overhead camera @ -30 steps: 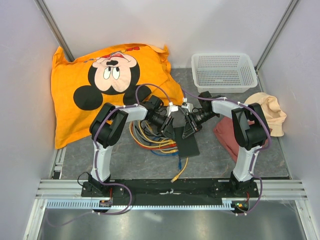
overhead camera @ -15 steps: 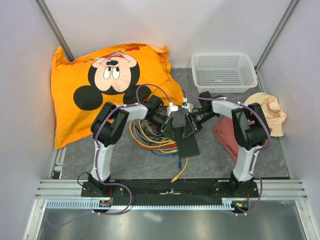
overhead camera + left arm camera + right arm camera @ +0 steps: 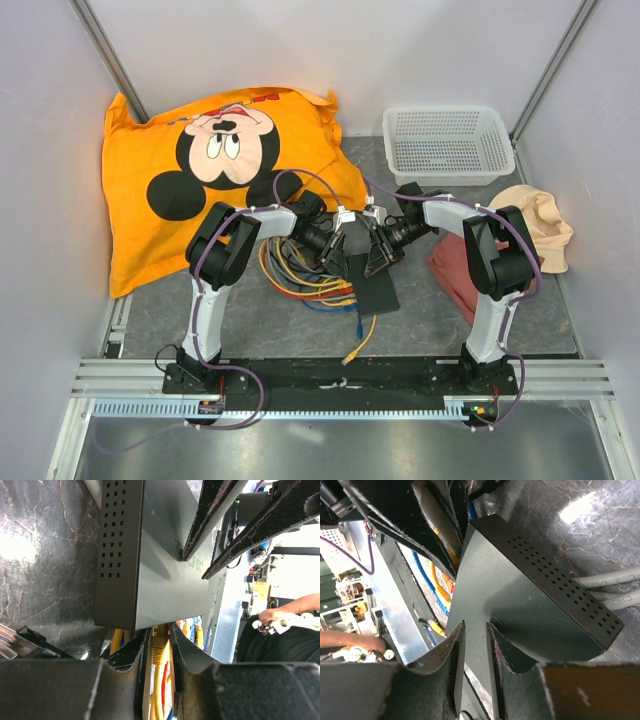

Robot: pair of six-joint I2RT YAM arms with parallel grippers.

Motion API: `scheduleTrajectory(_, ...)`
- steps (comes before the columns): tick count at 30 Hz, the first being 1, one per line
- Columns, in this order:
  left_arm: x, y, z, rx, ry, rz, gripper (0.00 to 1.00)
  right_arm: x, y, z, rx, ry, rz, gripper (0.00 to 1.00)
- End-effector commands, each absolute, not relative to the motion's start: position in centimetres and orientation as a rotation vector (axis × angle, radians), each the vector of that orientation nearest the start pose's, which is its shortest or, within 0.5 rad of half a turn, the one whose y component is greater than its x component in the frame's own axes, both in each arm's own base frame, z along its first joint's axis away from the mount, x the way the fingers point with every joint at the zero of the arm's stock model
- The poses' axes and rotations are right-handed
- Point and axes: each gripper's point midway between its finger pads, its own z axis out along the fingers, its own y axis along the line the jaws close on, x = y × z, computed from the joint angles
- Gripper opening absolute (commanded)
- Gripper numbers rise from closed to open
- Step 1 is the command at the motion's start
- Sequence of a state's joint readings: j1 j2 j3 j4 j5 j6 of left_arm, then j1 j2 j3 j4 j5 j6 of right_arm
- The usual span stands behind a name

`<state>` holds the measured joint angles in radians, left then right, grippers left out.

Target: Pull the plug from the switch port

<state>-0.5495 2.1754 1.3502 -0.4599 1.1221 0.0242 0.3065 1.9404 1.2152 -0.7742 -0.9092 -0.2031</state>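
Black metal switch (image 3: 372, 284) lies flat between both arms. The left gripper (image 3: 159, 632) has its jaws close on each side of the yellow plug (image 3: 161, 655); if they pinch already, I cannot tell. The right gripper (image 3: 475, 625), slightly apart and grasping nothing, presses on the lid. If it slips, the switch may get dragged along with the pull

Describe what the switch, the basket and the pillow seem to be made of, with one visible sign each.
Switch: probably thin sheet metal with a matte black finish; it has crisp folded edges and rows of punched square vent holes.
Basket: white plastic, apparently; its walls and floor are a regular moulded mesh.
Pillow: soft cloth, orange with a printed cartoon mouse; it wrinkles and its corners sag.
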Motion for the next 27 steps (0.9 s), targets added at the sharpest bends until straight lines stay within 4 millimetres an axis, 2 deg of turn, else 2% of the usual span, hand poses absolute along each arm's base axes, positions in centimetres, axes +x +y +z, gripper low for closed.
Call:
scheduleTrajectory(1,25.3,-33.5,2.5,1.057,2.469,-1.618,0.02,26.7,20.2,0.3,-0.842,2.796,1.024,0.32)
scheduleTrajectory(15,25.2,-32.9,1.8,1.089,2.481,-1.560,0.02,26.8,20.4,-0.5,-0.839,2.836,0.998,0.32)
scheduleTrajectory(20,25.4,-32.9,1.7,1.090,2.487,-1.547,0.02,27.0,20.1,-0.9,-0.841,2.849,0.931,0.32)
scheduleTrajectory(26,25.2,-32.3,1.4,1.117,2.499,-1.491,0.02,27.3,19.6,-1.7,-0.810,2.889,0.849,0.21)
scheduleTrajectory(27,25.2,-32.2,1.4,1.116,2.498,-1.491,0.02,27.5,19.3,-2.0,-0.801,2.905,0.808,0.07)
